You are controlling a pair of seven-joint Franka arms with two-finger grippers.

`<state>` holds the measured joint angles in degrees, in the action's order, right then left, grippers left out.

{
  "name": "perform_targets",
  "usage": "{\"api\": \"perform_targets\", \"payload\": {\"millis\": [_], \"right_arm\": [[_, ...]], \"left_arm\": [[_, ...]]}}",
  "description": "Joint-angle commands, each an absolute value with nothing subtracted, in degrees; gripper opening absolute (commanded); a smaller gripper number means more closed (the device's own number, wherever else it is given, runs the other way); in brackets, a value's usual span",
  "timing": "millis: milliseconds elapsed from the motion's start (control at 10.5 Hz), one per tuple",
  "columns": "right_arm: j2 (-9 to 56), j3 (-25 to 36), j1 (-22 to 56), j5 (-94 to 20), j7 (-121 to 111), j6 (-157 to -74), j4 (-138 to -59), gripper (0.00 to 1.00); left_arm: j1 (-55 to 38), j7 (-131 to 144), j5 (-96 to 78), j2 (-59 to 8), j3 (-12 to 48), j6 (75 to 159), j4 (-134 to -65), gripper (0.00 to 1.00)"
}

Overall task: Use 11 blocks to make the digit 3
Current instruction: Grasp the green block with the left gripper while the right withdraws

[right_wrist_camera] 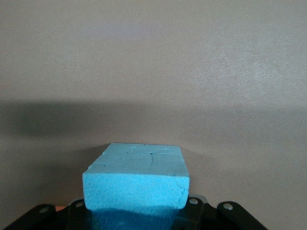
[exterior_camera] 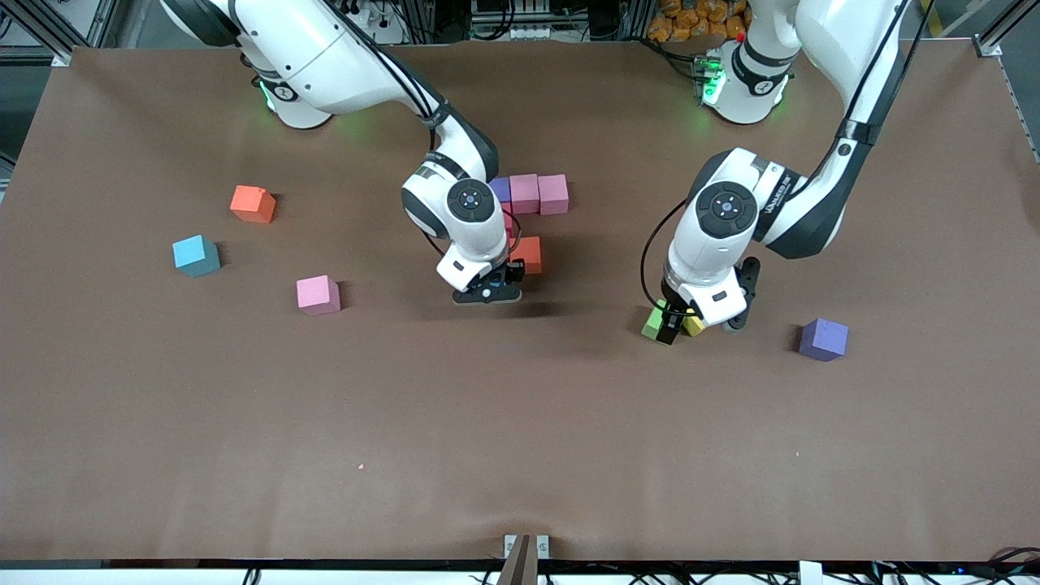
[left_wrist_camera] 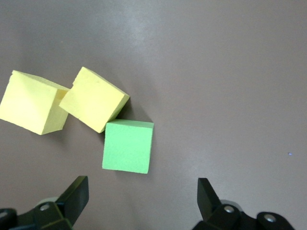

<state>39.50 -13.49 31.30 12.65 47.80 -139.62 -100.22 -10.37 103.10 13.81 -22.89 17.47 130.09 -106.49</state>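
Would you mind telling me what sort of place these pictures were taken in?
Probably a robotics lab. Two white arms are bolted to a brown table strewn with foam cubes, such as an orange cube. Aluminium framing and loose cabling run along the table's edge by the arms' bases.

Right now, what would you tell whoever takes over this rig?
Right gripper: shut on a blue block, over the table beside the red block.
Left gripper: open, over the green block and two yellow blocks.
Done: purple-pink-pink row, red block nearer the camera.
Left: loose orange block, light blue block, pink block, purple block; most of the 3.
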Motion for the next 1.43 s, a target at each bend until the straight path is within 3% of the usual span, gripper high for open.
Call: {"api": "perform_targets", "payload": {"millis": [0, 286, 1336], "right_arm": [[39.37, -13.8, 31.46, 13.45, 49.31, -139.74, -100.63, 0.29], [39.29, -14.5, 31.46, 13.45, 49.31, -139.75, -101.69, 0.29], [38.85, -15.38, 31.2, 13.27, 49.75, -139.39, -102.3, 0.29]], "left_arm": [[-9.41, 100.99, 11.87, -24.7, 18.02, 127.45, -103.02, 1.0], [-8.88, 98.62, 10.99, -26.8, 18.02, 122.62, -98.89, 1.0], [-7.21, 96.15, 11.07, -29.35, 17.49, 122.17, -98.09, 1.0]]}}
